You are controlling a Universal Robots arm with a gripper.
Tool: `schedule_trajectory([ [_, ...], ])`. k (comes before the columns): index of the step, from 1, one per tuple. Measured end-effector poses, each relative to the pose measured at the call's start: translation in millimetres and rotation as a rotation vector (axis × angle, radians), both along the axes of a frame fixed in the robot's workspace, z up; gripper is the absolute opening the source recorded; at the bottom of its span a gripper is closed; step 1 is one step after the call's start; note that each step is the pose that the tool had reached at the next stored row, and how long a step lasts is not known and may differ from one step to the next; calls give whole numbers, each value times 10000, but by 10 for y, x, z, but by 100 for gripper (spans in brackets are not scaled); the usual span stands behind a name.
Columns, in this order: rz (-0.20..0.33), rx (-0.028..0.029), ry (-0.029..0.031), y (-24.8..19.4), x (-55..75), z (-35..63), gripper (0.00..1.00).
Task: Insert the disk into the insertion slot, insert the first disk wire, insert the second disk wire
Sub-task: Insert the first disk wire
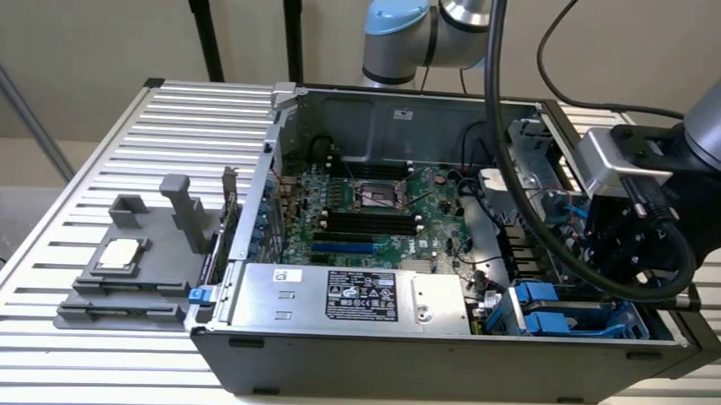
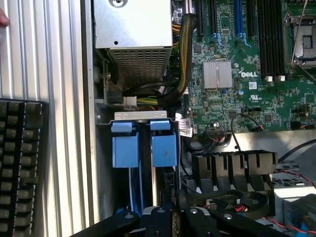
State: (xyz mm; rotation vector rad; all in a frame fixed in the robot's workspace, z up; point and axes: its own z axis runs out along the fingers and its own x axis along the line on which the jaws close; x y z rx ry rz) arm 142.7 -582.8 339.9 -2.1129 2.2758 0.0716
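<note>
Drive-bay work inside an open computer case [image 1: 451,363] on your slatted metal table [image 1: 169,110]: your arm [image 1: 406,34] angled down into the corner of the case at the exterior view's right. The gripper [image 2: 175,200] hung over the insertion slot [image 2: 143,115], jaws nearly closed, most likely on something between them.

Two blue carriers stood on edge in the slot, side by side and level with each other. The disk [image 2: 163,148] appeared to be the one nearer the gripper's line (its metal body was hidden in the bay, so you could not be sure which of the pair it was). The other carrier [image 2: 125,148] sat just beside it, with a dark gap between them. Both lay with the long axis running along the case's near wall, tab ends pointing toward the single silver power supply [image 1: 282,295] and tails toward the gripper. A thin blue plastic rail ran along the other carrier.

One green motherboard [image 1: 394,194] lay on the case floor beyond the bay. Outside the case you had one black keyboard [image 2: 19,168] on the table. On the exterior view's left stood one grey fixture [image 1: 124,312] carrying one small square chip [image 1: 121,253].
</note>
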Motion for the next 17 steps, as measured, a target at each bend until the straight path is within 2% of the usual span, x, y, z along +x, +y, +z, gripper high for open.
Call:
schedule_trajectory([
  [17, 0, -80, -4, 0, 10, -39, 16],
])
